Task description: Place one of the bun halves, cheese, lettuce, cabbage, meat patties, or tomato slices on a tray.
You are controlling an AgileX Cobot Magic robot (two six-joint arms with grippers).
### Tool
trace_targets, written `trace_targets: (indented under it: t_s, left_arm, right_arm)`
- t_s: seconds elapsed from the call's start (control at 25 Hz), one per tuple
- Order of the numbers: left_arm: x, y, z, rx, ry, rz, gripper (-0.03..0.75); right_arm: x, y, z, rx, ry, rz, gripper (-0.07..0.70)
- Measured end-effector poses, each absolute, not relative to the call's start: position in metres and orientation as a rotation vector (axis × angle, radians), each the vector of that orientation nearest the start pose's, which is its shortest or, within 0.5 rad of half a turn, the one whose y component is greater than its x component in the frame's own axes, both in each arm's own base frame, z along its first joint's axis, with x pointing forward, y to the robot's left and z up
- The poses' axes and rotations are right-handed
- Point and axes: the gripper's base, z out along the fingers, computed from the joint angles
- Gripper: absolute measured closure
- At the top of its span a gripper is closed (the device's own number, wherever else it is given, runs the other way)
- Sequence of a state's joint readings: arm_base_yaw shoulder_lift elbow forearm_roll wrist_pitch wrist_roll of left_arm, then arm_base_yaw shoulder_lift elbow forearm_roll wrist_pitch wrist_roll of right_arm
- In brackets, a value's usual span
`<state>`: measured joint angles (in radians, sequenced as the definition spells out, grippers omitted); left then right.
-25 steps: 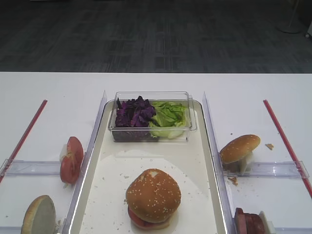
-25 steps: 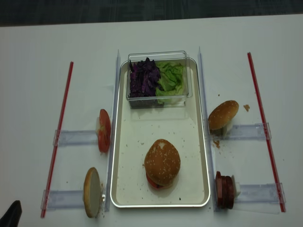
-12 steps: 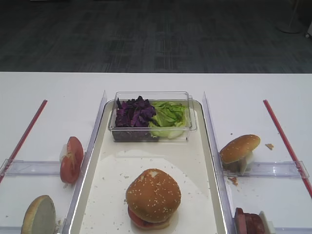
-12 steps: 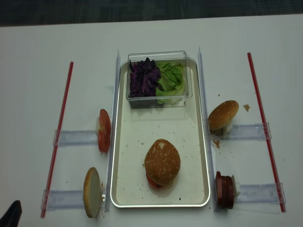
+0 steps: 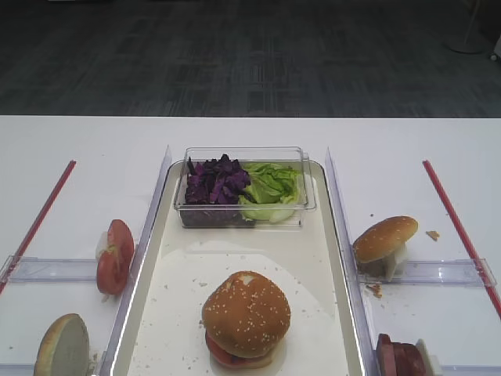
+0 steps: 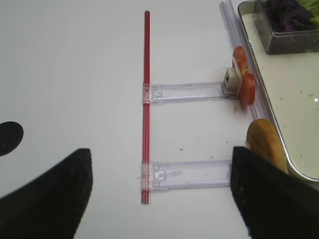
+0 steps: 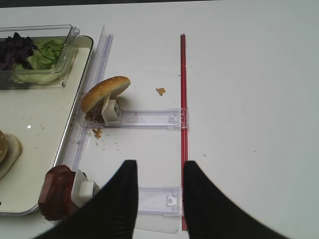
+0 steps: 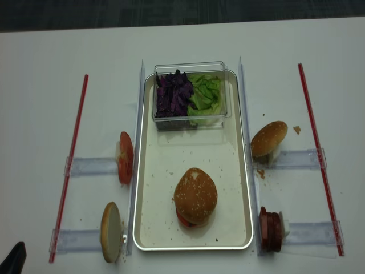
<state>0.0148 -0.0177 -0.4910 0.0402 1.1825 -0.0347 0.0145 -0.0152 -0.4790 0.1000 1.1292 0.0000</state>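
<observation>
Bun top (domed, seeded) crowns speckled tray.

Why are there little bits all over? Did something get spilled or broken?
Crumbs speckle the tray near the sesame bun top, and more lie on the table beside the other bun top. One larger crumb sits apart. Nothing looks broken or tipped over.

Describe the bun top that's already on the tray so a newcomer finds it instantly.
Start at the cream tray in the middle of the table. The bun top sits at its near end, capping a stack with red showing beneath. Unlike the seeded bun propped outside the tray's right edge, it has a pale bare patch.
</observation>
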Motion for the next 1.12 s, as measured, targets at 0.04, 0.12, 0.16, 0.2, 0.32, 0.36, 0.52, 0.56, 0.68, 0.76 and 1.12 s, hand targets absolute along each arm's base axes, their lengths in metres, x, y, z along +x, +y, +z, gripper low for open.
trace_targets:
  t_s: [0.04,0.12,0.16,0.2,0.32,0.36,0.52,0.56,0.68,0.76,1.12]
  left_arm:
    - [-0.0122,0.0032,0.2652,-0.058,2.156,0.037,0.190]
    - [-0.0122,0.0032,0.2652,-0.058,2.156,0.037,0.190]
    - [-0.0122,0.0032,0.2652,-0.058,2.156,0.037,0.190]
    - [-0.0122,0.0032,0.2652,-0.058,2.156,0.037,0.190]
    - [-0.0122,0.0032,0.2652,-0.058,2.156,0.037,0.190]
    - [-0.0122,0.0032,0.2652,-0.058,2.156,0.037,0.190]
    - [-0.0122,0.0032,0.2652,-0.058,2.156,0.037,0.190]
    - [-0.0122,0.0032,0.2652,-0.058,2.156,0.037,0.190]
    - [-0.0122,0.0032,0.2652,-0.058,2.156,0.037,0.190]
    - [-0.0122,0.0032,0.2652,-0.058,2.156,0.037,0.190]
    - [-0.0122,0.0032,0.2652,-0.058,2.156,0.037,0.190]
  right_arm:
    - [-0.0082,0.0081,0.2663,-0.024,2.117,0.130,0.379]
    - [-0.0082,0.0081,0.2663,-0.024,2.117,0.130,0.405]
    - [-0.0082,0.0081,0.2663,-0.024,2.117,0.130,0.417]
    - [-0.0082,0.0081,0.2663,-0.024,2.117,0.130,0.430]
    - [-0.0082,0.0081,0.2663,-0.024,2.117,0.130,0.459]
    - [-0.0082,0.0081,0.2663,-0.024,2.117,0.130,0.468]
    - [-0.0082,0.0081,0.2663,-0.024,2.117,0.130,0.507]
    - [-0.0082,0.0081,0.2663,-0.024,2.117,0.130,0.516]
    - [-0.0082,0.0081,0.2663,-0.024,2.117,0.130,0.549]
    - [-0.0082,0.0081,0.2663,-0.024,2.117,0.130,0.566]
    - [-0.0082,0.0081,0.2663,-0.024,2.117,0.130,0.579]
